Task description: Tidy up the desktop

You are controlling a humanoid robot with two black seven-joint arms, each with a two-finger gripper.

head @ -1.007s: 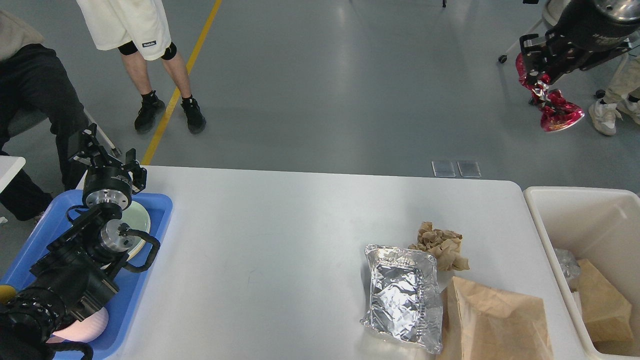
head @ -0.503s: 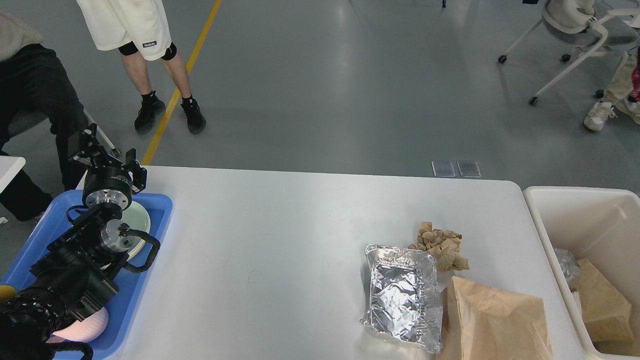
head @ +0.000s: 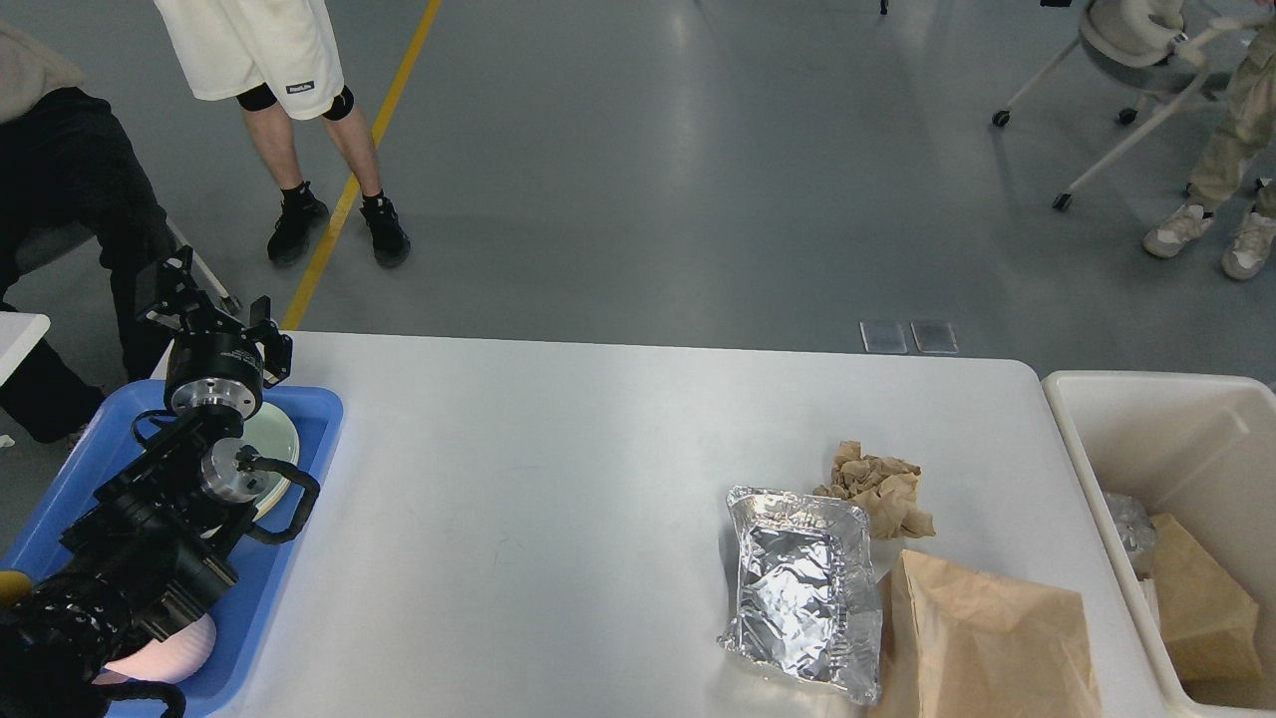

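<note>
The white desktop (head: 558, 479) fills the middle of the head view. On its right part lie a crumpled foil container (head: 802, 588), a ball of crumpled brown paper (head: 879, 489) just behind it, and a brown paper bag (head: 982, 638) at the front edge. My left gripper (head: 211, 311) hangs over the far end of the blue tray (head: 314, 439) at the left, far from these things. Its fingers are spread apart with nothing between them. My right gripper is out of view.
The blue tray holds a pale green plate (head: 274, 439) and a pink bowl (head: 164, 653) under my arm. A cream-white bin (head: 1116, 419) with brown paper inside stands at the table's right end. People stand beyond the table, and a wheeled chair (head: 1126, 60) is at top right.
My right gripper, which held a red wrapper at the top right a second ago, has left the view. A person's legs have stepped in there. The left arm has not moved.
</note>
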